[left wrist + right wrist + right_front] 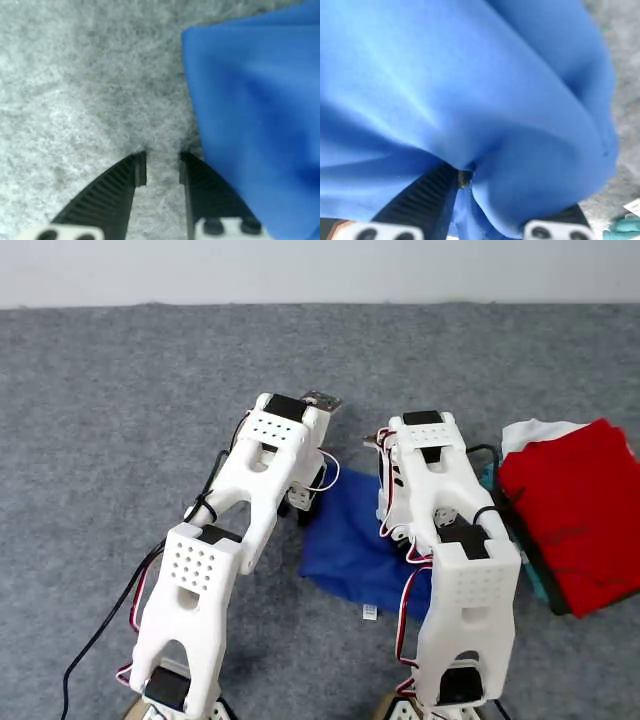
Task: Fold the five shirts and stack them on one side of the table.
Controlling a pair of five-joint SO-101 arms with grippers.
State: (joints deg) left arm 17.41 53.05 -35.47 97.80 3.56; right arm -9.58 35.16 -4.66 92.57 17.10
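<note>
Surface: we see a grey, felt-like table point(110, 420) running back to a pale wall point(300, 270)
Blue shirt: the blue shirt point(350, 540) lies crumpled near the middle of the table, between the two arms and partly under the right arm point(455, 540); a small white tag point(369, 612) sits at its near edge
Left gripper: the left gripper point(162, 167) is down at the table with its jaws a little apart and only bare felt between them, just beside the shirt's edge
Right gripper: the right gripper point(465, 179) is pressed into the blue cloth, and we see a fold bunched and pinched at its ribbed finger point(427, 192)
Stack: on the right arm's side, a red shirt point(575, 510) tops a pile, with a white shirt point(535, 430) and a teal edge point(487, 478) showing beneath it
Left arm: the left arm point(250, 500) reaches forward beside the blue shirt
</note>
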